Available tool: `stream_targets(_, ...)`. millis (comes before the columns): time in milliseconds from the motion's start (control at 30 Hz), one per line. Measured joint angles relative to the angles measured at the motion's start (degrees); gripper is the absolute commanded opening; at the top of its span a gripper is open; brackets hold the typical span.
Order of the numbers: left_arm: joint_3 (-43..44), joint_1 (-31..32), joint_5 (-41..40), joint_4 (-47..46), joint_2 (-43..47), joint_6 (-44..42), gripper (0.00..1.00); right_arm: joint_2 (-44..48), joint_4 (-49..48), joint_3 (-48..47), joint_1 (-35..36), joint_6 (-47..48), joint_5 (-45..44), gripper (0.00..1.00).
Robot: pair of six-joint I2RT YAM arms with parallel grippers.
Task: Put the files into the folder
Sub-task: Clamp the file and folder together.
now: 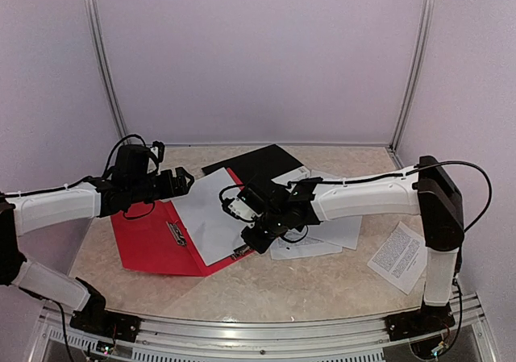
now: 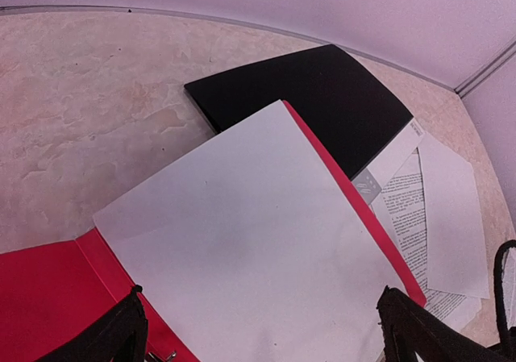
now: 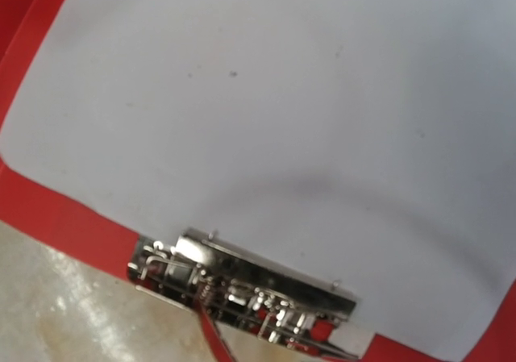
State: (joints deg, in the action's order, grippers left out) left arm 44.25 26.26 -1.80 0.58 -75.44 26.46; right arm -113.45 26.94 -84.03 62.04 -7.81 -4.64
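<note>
The red folder (image 1: pixel 145 237) lies open on the table left of centre. A blank white sheet (image 1: pixel 205 213) of the files rests on its right half. In the right wrist view this sheet (image 3: pixel 282 96) sits with its lower edge under the folder's metal clip (image 3: pixel 242 285). My left gripper (image 1: pixel 184 181) hovers over the sheet's far corner, open, its fingers (image 2: pixel 121 334) spread wide above the sheet (image 2: pixel 250 241) with nothing between them. My right gripper (image 1: pixel 250 239) is low beside the clip (image 1: pixel 239 253). Its fingers are hidden in its own wrist view.
More files (image 1: pixel 339 229) lie in a loose pile under the right arm, some printed (image 2: pixel 407 217). One smaller printed sheet (image 1: pixel 399 255) lies apart at the right. A black cover (image 1: pixel 254 164) lies behind the folder. White walls enclose the back and both sides.
</note>
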Motion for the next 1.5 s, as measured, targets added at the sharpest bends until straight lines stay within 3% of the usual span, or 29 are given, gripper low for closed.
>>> stream_targets(1100, -0.59, 0.48, 1.42, -1.51, 0.02, -1.86, 0.96, -0.26, -1.4, 2.58, -1.44, -1.14, -0.79, 0.02)
stream_targets(1500, -6.14, 10.84, 9.66, -7.3, 0.02, -12.41, 0.9, -0.26, -4.09, 3.67, -2.14, -1.09, -0.2, 0.02)
